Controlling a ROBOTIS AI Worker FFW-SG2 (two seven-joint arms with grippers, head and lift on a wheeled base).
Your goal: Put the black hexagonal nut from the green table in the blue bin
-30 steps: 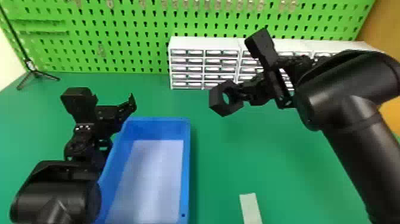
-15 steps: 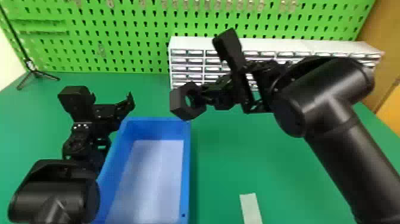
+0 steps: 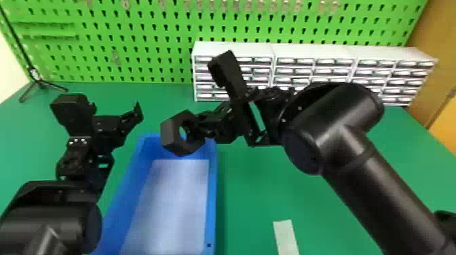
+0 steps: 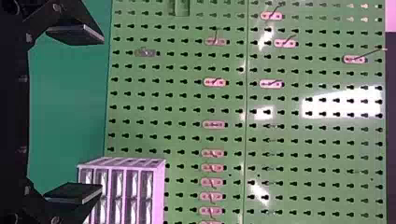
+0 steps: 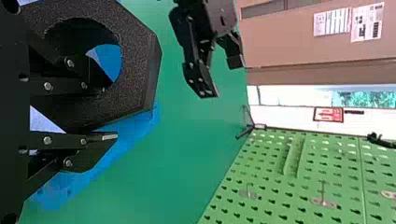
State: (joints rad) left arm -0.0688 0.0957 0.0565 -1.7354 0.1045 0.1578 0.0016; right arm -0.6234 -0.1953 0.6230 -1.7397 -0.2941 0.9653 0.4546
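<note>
My right gripper is over the far end of the blue bin, shut on the wall of the black hexagonal nut. In the right wrist view, one finger of the right gripper is in the hole of the nut and the other lies against its outer side; blue bin parts appear behind. My left gripper is moving slowly left beyond the bin's left side. Seen from its own wrist, the left gripper is open, with nothing between its fingers.
White drawer cabinets stand along the green pegboard at the back. A pale strip lies on the green table right of the bin. A small tripod stands at the back left.
The right arm has moved left with the nut in its gripper, from above the table right of the bin to over the bin's far end. The left arm has barely shifted.
</note>
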